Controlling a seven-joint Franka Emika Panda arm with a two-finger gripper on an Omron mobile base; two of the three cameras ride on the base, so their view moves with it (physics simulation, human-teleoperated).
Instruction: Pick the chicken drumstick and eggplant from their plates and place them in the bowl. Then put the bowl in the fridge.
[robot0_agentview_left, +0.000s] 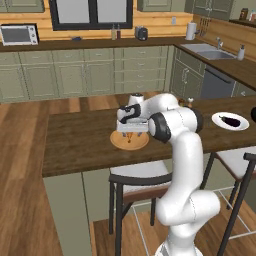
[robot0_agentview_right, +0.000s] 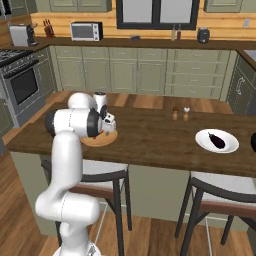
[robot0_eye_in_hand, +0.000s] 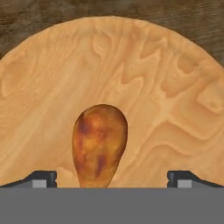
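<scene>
The chicken drumstick (robot0_eye_in_hand: 99, 144) lies on the tan wooden plate (robot0_eye_in_hand: 153, 87), thick end away from the hand. My gripper (robot0_eye_in_hand: 112, 179) hangs low over it, open, one fingertip on each side of the thin end and neither touching it. From the base I see the gripper (robot0_agentview_left: 131, 131) (robot0_agentview_right: 107, 128) over the tan plate (robot0_agentview_left: 118, 143) (robot0_agentview_right: 92, 141) on the island counter. The eggplant (robot0_agentview_left: 231, 120) (robot0_agentview_right: 216, 140) rests on the white plate (robot0_agentview_left: 218, 118) (robot0_agentview_right: 202, 138) far to the right. A dark shape (robot0_agentview_left: 253, 114) at the right edge may be the bowl. The fridge is out of view.
Two small shakers (robot0_agentview_right: 180, 114) stand mid-counter behind the plates. Stools (robot0_agentview_left: 140, 180) (robot0_agentview_right: 225, 192) sit under the counter's near edge. A sink (robot0_agentview_left: 210, 50) is at the back right and a stove (robot0_agentview_right: 20, 80) at the left.
</scene>
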